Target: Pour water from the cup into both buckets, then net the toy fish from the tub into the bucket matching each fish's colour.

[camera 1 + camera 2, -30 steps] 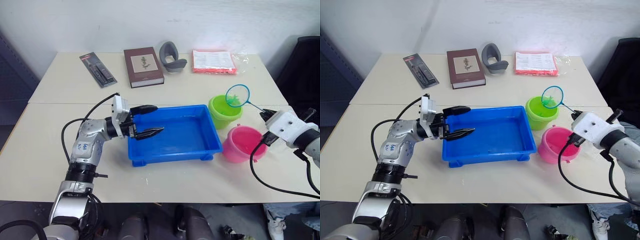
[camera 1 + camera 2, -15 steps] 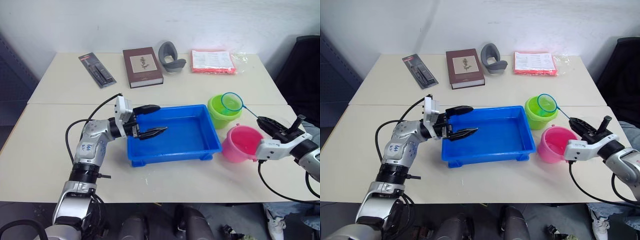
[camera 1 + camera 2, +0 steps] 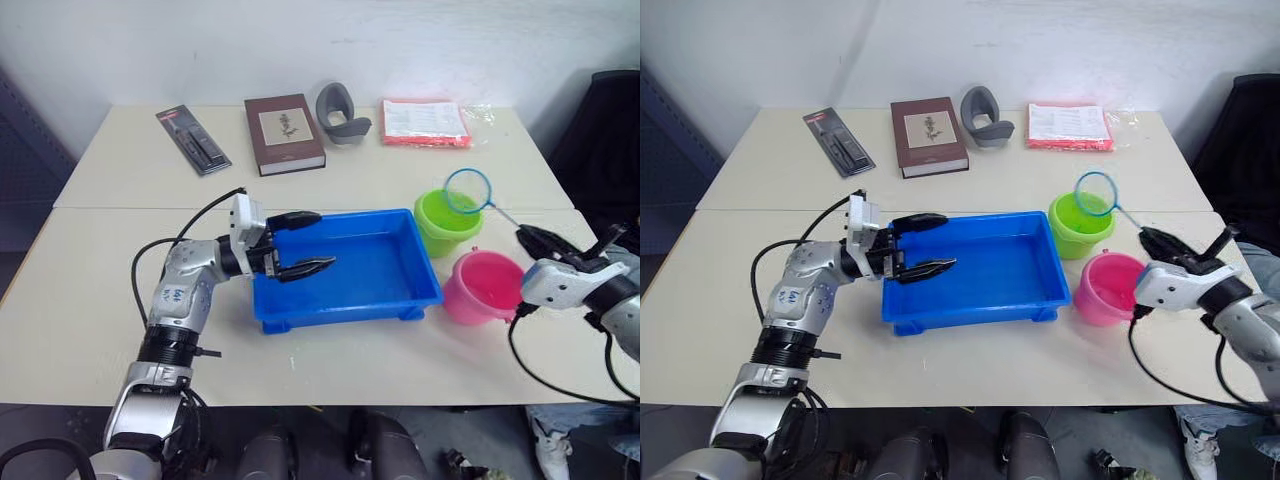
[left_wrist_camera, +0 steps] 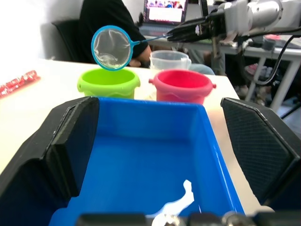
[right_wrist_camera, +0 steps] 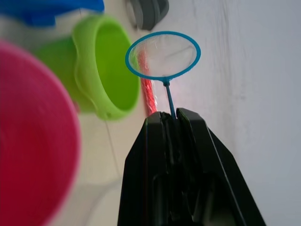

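The right gripper (image 5: pixel 170 117) pinches the net (image 3: pixel 470 190) above the green bucket (image 3: pixel 447 222) while the left gripper (image 3: pixel 303 243), spread, hovers over the tub (image 3: pixel 345 310).

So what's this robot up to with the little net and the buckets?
It is sorting toy fish by colour. Its right gripper is shut on the handle of a small blue net, held above the green bucket; the net looks empty. The pink bucket stands beside it. The left gripper hangs open over the near-left end of the blue tub, holding nothing. A clear cup stands to the right of the buckets.
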Controlling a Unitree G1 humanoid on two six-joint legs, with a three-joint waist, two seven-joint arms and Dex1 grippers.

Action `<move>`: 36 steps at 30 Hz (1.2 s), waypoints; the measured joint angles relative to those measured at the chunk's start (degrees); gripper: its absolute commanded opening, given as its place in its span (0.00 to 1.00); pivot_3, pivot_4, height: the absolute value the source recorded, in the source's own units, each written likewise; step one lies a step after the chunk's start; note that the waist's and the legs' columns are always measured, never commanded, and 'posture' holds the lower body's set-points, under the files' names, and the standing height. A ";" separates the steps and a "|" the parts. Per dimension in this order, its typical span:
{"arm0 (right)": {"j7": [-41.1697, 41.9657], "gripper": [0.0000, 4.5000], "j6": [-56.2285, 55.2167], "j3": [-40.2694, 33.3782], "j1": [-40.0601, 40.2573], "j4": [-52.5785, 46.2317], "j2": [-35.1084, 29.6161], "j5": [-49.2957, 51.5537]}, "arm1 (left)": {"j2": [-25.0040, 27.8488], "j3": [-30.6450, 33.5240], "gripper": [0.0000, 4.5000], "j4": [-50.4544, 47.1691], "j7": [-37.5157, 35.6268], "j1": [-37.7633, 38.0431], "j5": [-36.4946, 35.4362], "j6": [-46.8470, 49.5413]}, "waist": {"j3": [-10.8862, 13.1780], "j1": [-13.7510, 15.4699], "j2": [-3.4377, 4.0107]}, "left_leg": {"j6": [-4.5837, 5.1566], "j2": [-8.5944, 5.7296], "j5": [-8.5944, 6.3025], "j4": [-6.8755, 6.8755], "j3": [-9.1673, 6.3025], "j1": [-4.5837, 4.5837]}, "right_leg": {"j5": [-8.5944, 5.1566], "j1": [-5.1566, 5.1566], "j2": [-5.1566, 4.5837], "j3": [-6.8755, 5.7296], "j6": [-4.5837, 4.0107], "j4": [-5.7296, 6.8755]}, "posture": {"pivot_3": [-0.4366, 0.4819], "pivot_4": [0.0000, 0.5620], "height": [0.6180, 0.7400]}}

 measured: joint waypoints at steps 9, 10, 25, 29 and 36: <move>16.09 0.00 24.43 -1.43 3.28 -21.51 1.83 33.10 | 19.35 2.93 0.99 -10.97 -13.10 4.24 -8.60 15.06 | 0.00 -0.21 0.03 | 0.01 -0.01 -0.01 -0.01 -0.21 -0.04 | -0.03 0.03 -0.08 0.11 -0.09 -0.02 | 0.48 0.27 1.00; 17.19 0.00 26.10 -0.98 3.86 -23.24 1.68 34.25 | 21.92 2.96 0.99 -11.35 -15.09 5.61 -8.86 16.31 | 0.00 -0.26 0.03 | 0.01 -0.01 -0.01 -0.01 -0.22 -0.03 | -0.04 0.04 -0.08 0.11 -0.10 -0.03 | 0.48 0.27 1.00; 33.51 0.00 27.10 28.44 1.36 -17.92 11.72 21.46 | 34.64 -1.32 0.99 -13.25 -17.79 26.54 -8.43 -2.62 | -0.01 0.07 -0.10 | 0.09 -0.09 -0.09 0.02 -0.15 -0.03 | -0.09 -0.02 -0.18 -0.09 -0.19 -0.18 | 0.48 0.27 1.00; 35.51 0.00 22.60 31.81 -2.06 -8.93 15.87 17.01 | 33.81 -0.51 0.99 -15.53 -17.73 29.26 -8.42 -2.69 | 0.00 -0.27 -0.06 | 0.08 -0.07 -0.09 0.02 -0.07 -0.01 | -0.09 -0.05 -0.16 -0.20 -0.19 0.04 | 0.48 0.27 1.00; 38.70 0.32 19.03 32.34 -7.51 1.85 21.15 15.06 | 33.88 2.25 1.00 -15.46 -17.70 28.62 -7.44 -1.44 | 0.01 -0.84 -0.05 | 0.07 -0.06 -0.09 0.03 -0.14 -0.03 | -0.09 -0.03 -0.18 -0.21 -0.20 0.07 | 0.48 0.27 1.00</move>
